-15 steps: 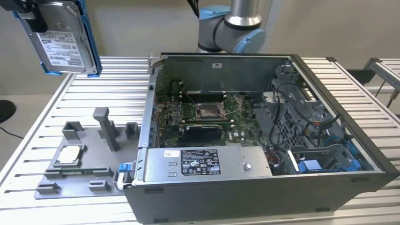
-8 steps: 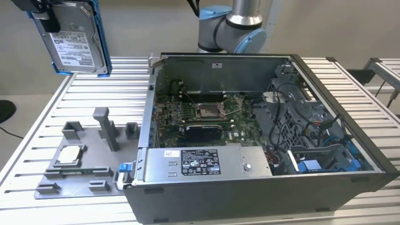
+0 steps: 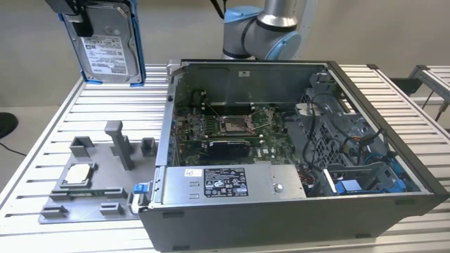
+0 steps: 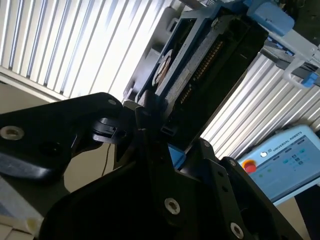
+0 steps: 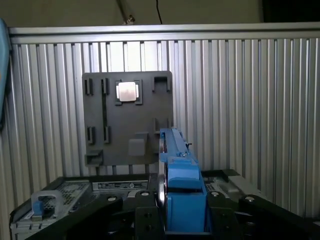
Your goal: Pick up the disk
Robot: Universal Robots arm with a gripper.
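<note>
High over the bench, at the exterior view's left: my tool clamped on the disk, lifted clear, label face showing, blue bracket at its edges. Below, well apart: grey fixture tray bearing a square chip; open computer case beside it.

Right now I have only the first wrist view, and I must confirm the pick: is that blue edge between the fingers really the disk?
Observer: Yes. In the exterior view the disk hangs upright from the gripper, white label facing the camera.
Operator: Off the table?
Observer: It looks so. It hangs over the slatted table, towards the exterior view's left of the open computer case.
Operator: Grip solid?
Observer: In the second wrist view the fingers clamp it near its connector edge.
</note>
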